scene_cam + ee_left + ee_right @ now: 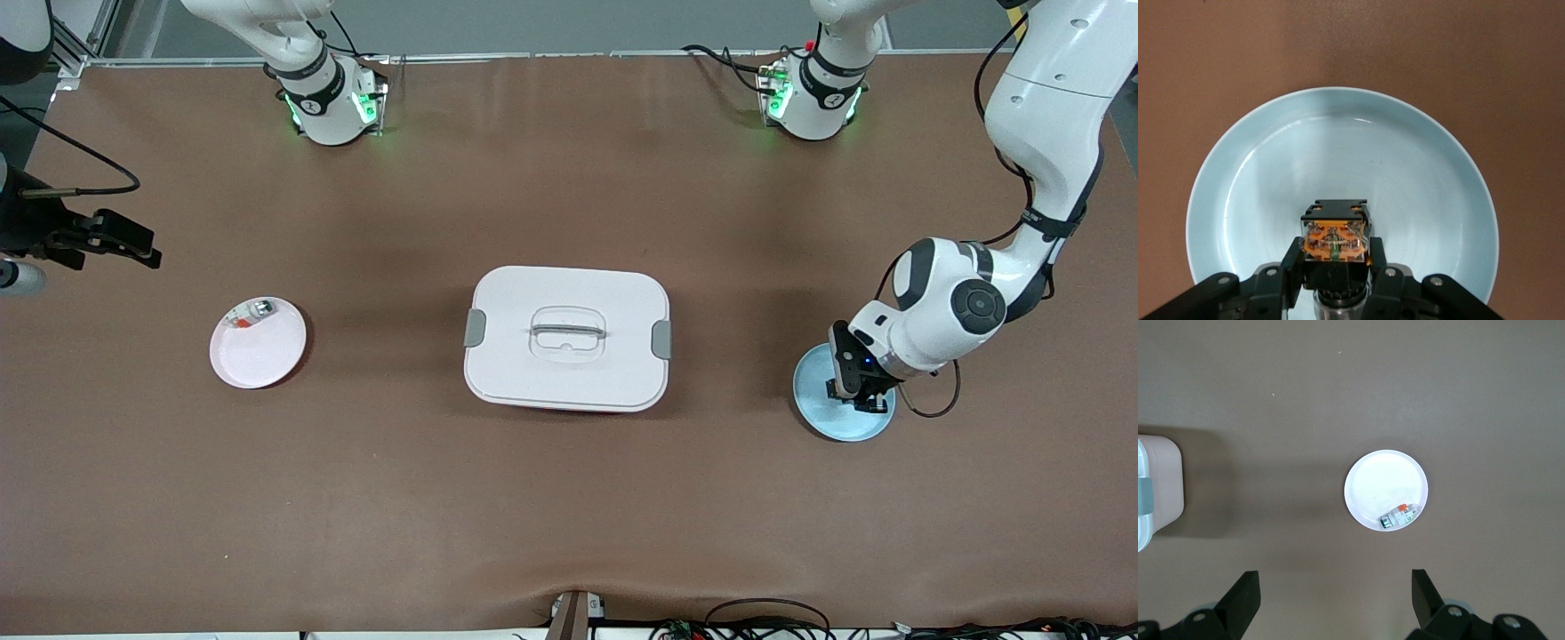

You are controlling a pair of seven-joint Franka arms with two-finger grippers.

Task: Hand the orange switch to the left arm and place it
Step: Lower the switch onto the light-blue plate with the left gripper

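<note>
the left gripper [1335, 270] is down at the blue plate [822, 418], at the left arm's end of the bench [569, 498], and its fingers [1291, 263] are closed in on the switch [1336, 240]. in the left wrist view the switch sits right between the fingers, orange face up toward the camera, black body around it, low over the plate's inside. can't tell if it's lifted off the plate or touching it.

the right gripper [1336, 597] hangs up in the air over the right arm's end of the bench, by the pink plate [258, 351]. its fingers are spread wide with nothing in them. that plate has a small silver-green part [1398, 516] near its rim, not the thing we want.

the box [567, 338] sits mid-bench, right between the two plates, so a straight line from the switch to the right gripper runs over it. the left arm is the one on the switch, the right arm is well apart from it. my guess is the left gripper is about to let the switch go on the blue plate.
</note>
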